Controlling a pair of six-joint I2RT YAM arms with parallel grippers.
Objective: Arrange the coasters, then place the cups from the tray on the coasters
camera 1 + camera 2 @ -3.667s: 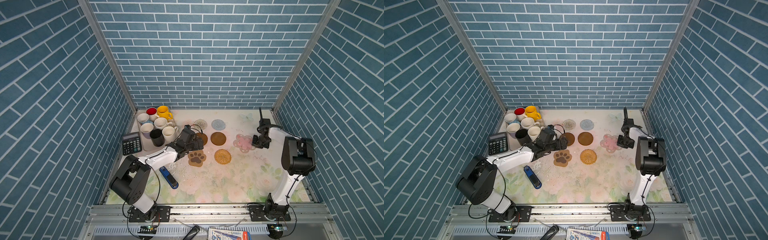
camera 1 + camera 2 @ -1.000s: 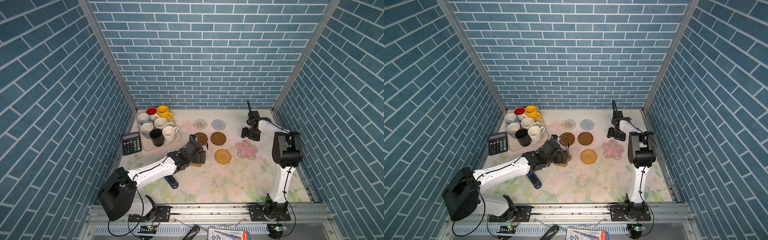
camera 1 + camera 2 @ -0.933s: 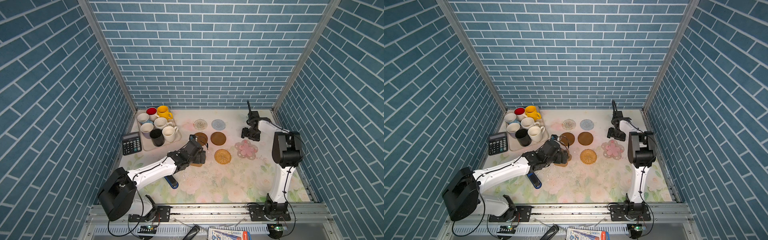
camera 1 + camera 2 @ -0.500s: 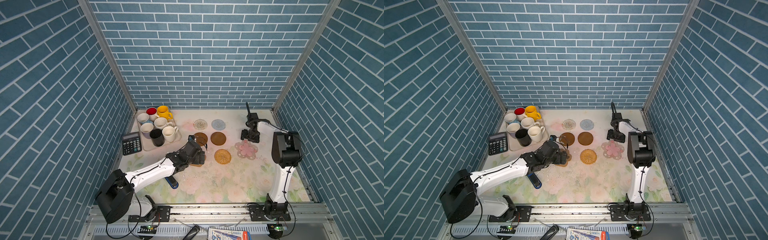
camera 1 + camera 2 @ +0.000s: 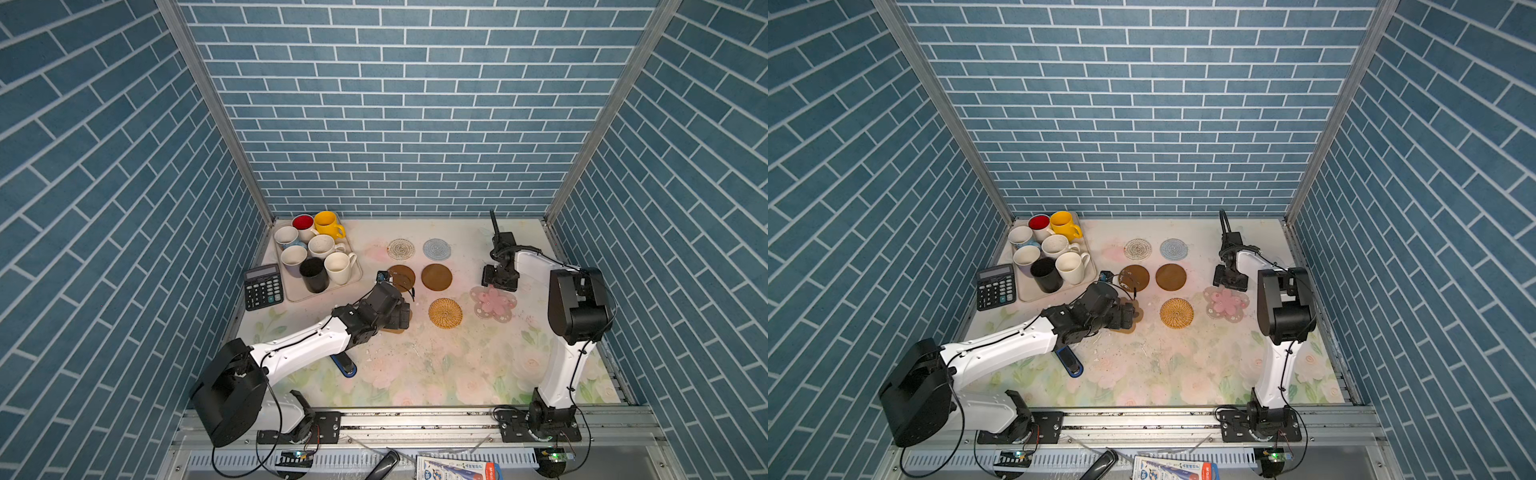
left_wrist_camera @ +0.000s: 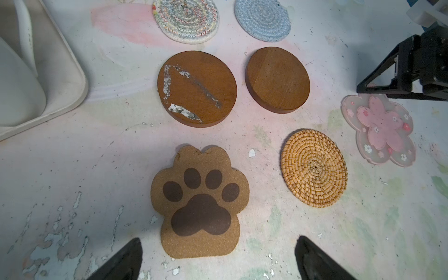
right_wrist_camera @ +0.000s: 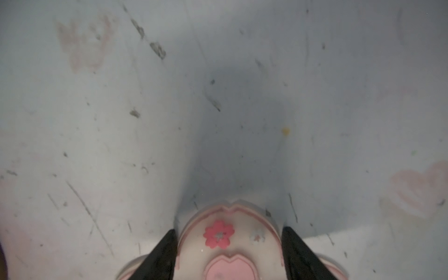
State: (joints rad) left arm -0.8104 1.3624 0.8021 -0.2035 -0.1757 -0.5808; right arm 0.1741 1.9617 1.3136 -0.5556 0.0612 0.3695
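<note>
One floral table inside blue brick walls, with L arm and R arm reaching in from the near edge. Beige tray sits far left, black calculator just beside it. All seven cups stand crowded on the tray. None is on a coaster, so I judge the job still at the arranging stage.

Seven coasters lie mid-table in loose rows: pink flower coaster (biggest) at right, rattan round, two brown discs, white woven round and blue woven round at the back, paw coaster nearest the L arm.

Changes: a few secs ago the L gripper was up by the brown disc next to the tray. It has swung nearer and now hangs over the paw coaster, jaws at full spread, nothing in them. R gripper was beside the flower coaster. It has come down at the far petal, and the flower has slid slightly toward the near edge. Its jaws are partly apart and narrowing, fingers tight alongside the petal; can't tell if they pinch it. Prob. both are making final nudges before cups move.

Hard to see: in both top views the L gripper covers most of the paw coaster and clips the edge of one brown disc. R wrist view is blurry, one petal only. Some cups hide behind others. A blue object under the L arm is half covered, unidentifiable.
</note>
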